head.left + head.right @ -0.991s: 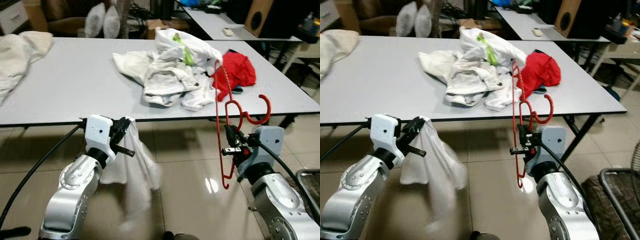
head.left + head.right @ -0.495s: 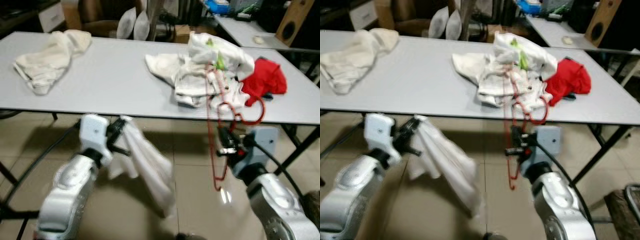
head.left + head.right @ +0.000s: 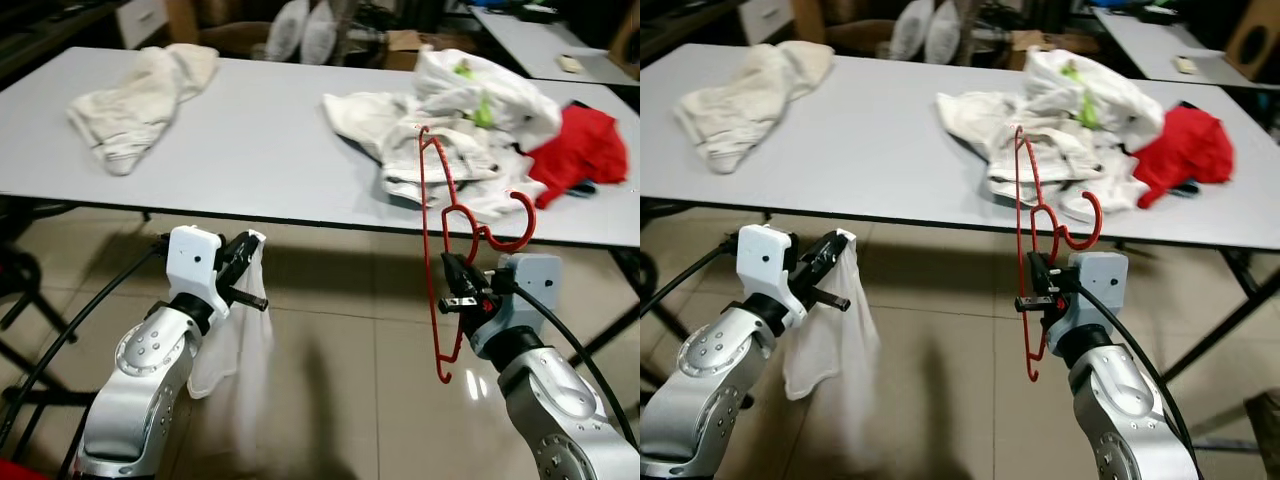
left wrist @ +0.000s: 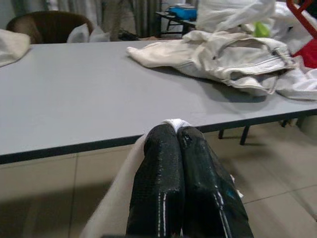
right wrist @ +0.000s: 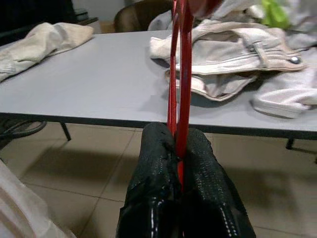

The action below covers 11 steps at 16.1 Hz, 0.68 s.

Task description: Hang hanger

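My right gripper is shut on a red plastic hanger, which stands upright in front of the table edge with its hook curling to the right. In the right wrist view the hanger rises from between the black fingers. At the lower left my left gripper is shut on a white cloth that hangs down toward the floor; the left wrist view shows a bit of this cloth pinched at the fingertips.
A long grey table stretches ahead. On it lie a heap of white garments, a red garment at the right and a cream towel at the left. Tiled floor lies below, and a second table stands behind.
The camera has swung left, shifting the whole scene right. The white cloth, swinging out before, now hangs straight down. Both grippers keep their hold.
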Motion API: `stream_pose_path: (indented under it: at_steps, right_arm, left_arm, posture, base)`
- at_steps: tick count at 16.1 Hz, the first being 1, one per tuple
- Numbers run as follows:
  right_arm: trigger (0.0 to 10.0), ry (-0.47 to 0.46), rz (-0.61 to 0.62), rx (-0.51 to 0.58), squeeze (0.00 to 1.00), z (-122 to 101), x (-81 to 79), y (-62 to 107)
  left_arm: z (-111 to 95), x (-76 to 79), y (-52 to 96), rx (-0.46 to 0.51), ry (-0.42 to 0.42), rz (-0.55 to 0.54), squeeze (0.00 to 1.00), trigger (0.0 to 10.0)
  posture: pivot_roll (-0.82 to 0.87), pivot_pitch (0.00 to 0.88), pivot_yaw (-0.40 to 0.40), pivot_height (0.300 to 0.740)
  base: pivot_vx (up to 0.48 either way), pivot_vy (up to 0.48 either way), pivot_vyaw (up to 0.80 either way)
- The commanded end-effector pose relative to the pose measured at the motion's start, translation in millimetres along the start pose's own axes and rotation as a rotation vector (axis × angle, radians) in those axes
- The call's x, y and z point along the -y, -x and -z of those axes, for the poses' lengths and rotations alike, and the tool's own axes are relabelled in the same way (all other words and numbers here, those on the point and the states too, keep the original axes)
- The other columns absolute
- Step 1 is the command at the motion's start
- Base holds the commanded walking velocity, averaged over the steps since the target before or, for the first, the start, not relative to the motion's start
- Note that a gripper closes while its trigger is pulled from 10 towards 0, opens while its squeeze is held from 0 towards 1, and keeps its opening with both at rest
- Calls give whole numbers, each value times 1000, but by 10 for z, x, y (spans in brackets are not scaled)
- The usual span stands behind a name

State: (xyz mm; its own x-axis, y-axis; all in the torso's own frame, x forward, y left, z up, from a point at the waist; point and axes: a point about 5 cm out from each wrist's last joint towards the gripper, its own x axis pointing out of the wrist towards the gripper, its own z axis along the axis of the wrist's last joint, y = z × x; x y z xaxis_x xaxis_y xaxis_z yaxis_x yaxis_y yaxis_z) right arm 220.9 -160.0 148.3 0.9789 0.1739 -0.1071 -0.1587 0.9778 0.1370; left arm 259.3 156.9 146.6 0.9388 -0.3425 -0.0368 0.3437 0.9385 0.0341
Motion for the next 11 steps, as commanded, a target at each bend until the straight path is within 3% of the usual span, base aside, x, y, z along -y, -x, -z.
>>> stream_pose_path:
  at_steps: [1, 4, 9, 11]
  right_arm:
    - [10000, 3, 11, 6, 0, -20, 21, 23]
    - [10000, 10, 0, 2, 0, -21, 7, 8]
    - [10000, 47, -14, 14, 0, -69, 46, -41]
    - [10000, 76, -31, 15, 0, -72, 53, -52]
  left_arm:
    - [-69, 17, -31, 26, -7, 10, 0, 10000]
    - [-100, 11, -46, 38, 5, 12, 0, 10000]
    - [-166, 34, -104, 73, 26, 23, 0, 10000]
    - [-160, 49, -123, 79, 34, 31, 0, 10000]
  posture:
    - [-139, 18, -15, 740]
    - [-139, 12, -12, 740]
    - [-141, 0, -19, 740]
    - [-149, 0, -12, 740]
  base:
    - [0, 0, 0]
    - [0, 0, -140]
    - [293, 0, -800]
    - [345, 0, 0]
